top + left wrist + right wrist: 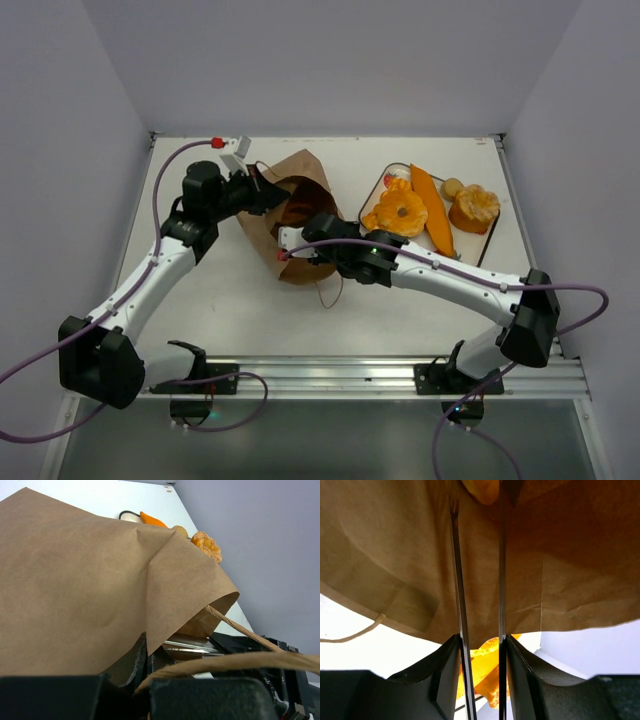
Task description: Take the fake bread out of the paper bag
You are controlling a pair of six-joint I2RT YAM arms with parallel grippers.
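Observation:
The brown paper bag (pixel 285 180) lies at the table's middle with its mouth toward the right arm. My left gripper (pixel 262 190) is shut on the bag's edge (pixel 75 580), with the paper pinched between its fingers (pixel 135 660). My right gripper (pixel 300 240) holds metal tongs (pixel 457 580) whose two arms reach inside the bag (pixel 570 555). An orange-yellow bread piece (pixel 482 490) shows at the tongs' tips; I cannot tell whether it is gripped. A ring loaf (pixel 402 211), a baguette (pixel 432 208), a knobbly piece (pixel 474 207) and a small roll (pixel 452 186) lie outside the bag.
The bread outside rests on a tray (pixel 488 240) at the right back. A loose string handle (pixel 330 290) trails from the bag toward the front; another (pixel 240 660) crosses the left wrist view. White walls close the table at the back and sides.

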